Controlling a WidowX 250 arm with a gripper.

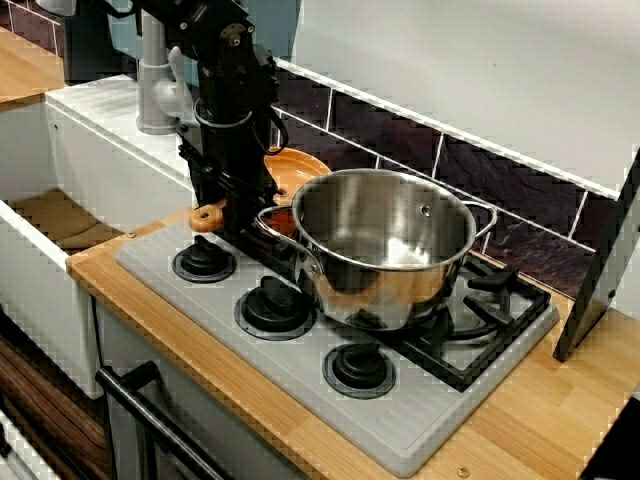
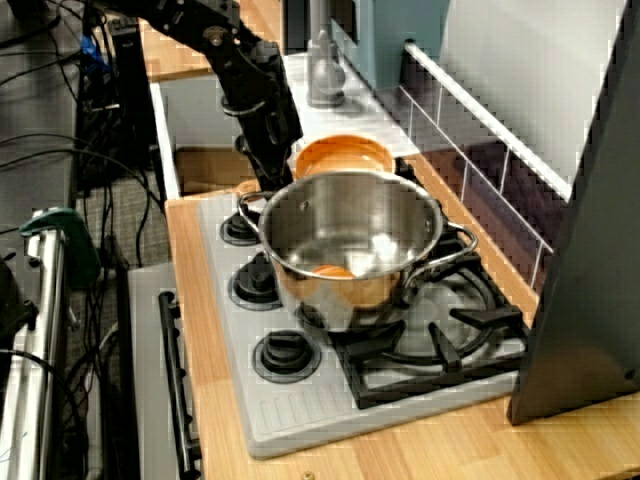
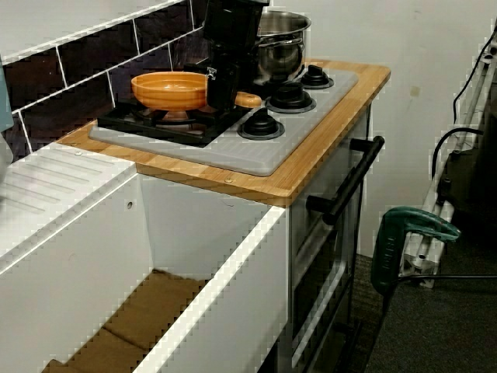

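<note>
End effector [image 3: 221, 95]: astride orange pan's handle [image 3: 248, 99] — clamped or not, cannot tell.
Risk: steel pot [image 1: 385, 245] just beside it — a swing likely knocks it.

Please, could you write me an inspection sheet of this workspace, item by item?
Surface: grey stove top set in a wooden counter; three black knobs in a row.
Job's things: orange pan on the black grate, its handle pointing toward the knobs.
Clutter: steel pot on the same grate, next to the pan.
Grippers: end effector lowered at the handle; open or shut cannot be told.
Cables: black cables hanging beside the unit.
Surroundings: white sink with cardboard in its basin, grey faucet, dark tiled wall, green clamp.
</note>
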